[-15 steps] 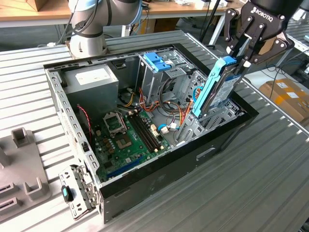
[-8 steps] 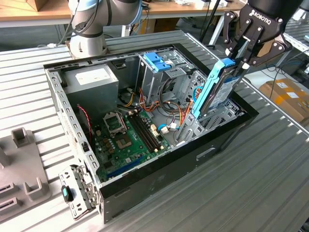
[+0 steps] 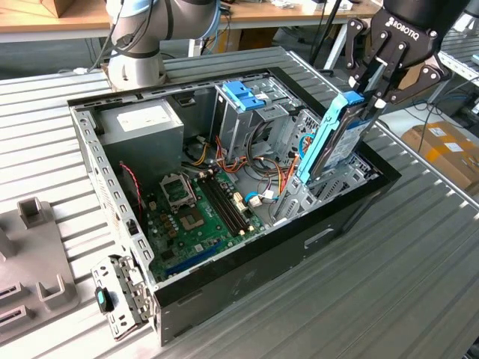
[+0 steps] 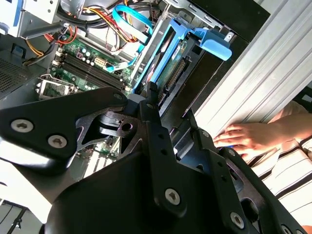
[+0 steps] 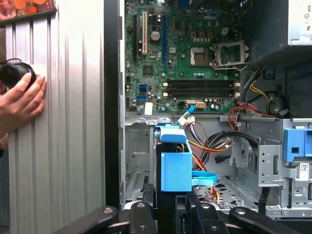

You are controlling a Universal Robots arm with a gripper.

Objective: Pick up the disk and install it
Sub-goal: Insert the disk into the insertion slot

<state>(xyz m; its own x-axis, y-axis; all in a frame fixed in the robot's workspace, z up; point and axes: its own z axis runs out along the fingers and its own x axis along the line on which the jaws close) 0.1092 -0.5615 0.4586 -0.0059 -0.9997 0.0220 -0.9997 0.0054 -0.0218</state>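
The disk (image 3: pixel 333 142), a silver-grey drive framed by light-blue rails, stands steeply tilted at the end of the open computer case (image 3: pixel 97 149) on the exterior view's right. Its lower end sits down in the metal drive bay (image 3: pixel 299 198). My gripper (image 3: pixel 364 97) is shut on the disk's upper end, its black fingers on either side of the blue rail. In the second wrist view the disk (image 4: pixel 168 53) runs away from the fingertips (image 4: pixel 152 92) into the case. In the first wrist view its blue end (image 5: pixel 175 165) rises just above the fingers (image 5: pixel 141 214).
A shorter blue latch piece (image 3: pixel 243 93) tops the neighbouring drive cage. The motherboard (image 3: pixel 194 217) and loose cables (image 3: pixel 262 183) lie inside the case. A person's hand (image 4: pixel 248 139) rests on the ribbed table beside the case. Grey fixtures (image 3: pixel 30 247) stand at the exterior view's left.
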